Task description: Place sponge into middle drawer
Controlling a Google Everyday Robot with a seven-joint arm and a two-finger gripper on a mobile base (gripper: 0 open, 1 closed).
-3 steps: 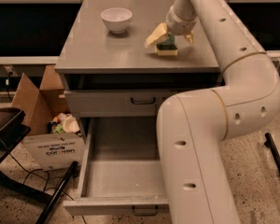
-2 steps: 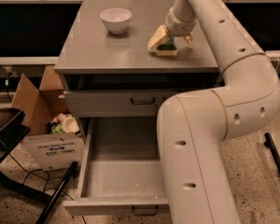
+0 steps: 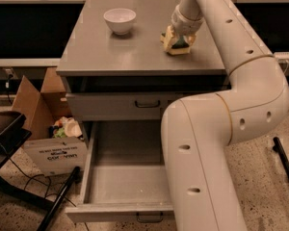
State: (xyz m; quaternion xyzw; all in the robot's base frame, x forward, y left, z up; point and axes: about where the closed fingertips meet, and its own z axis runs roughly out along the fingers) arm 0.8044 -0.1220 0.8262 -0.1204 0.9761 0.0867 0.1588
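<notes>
The sponge (image 3: 179, 47), yellow with a dark green face, rests on the right part of the grey cabinet top (image 3: 111, 52). My gripper (image 3: 178, 41) reaches down from the arm onto the sponge, and its pale fingers (image 3: 168, 35) close on the sponge from both sides. The open drawer (image 3: 120, 182) is the lowest one. It is pulled wide open toward me, and its plain grey inside holds nothing. My big white arm (image 3: 216, 143) hides the drawer's right part.
A white bowl (image 3: 119, 20) stands at the back left of the cabinet top. A shut drawer with a dark handle (image 3: 147, 104) sits above the open one. A cardboard box with trash (image 3: 48, 129) and a black stand (image 3: 9, 138) are on the floor at left.
The gripper has shifted slightly and settled lower over the sponge. Its fingers look closer together around the sponge than before. The sponge stays on the cabinet top.
</notes>
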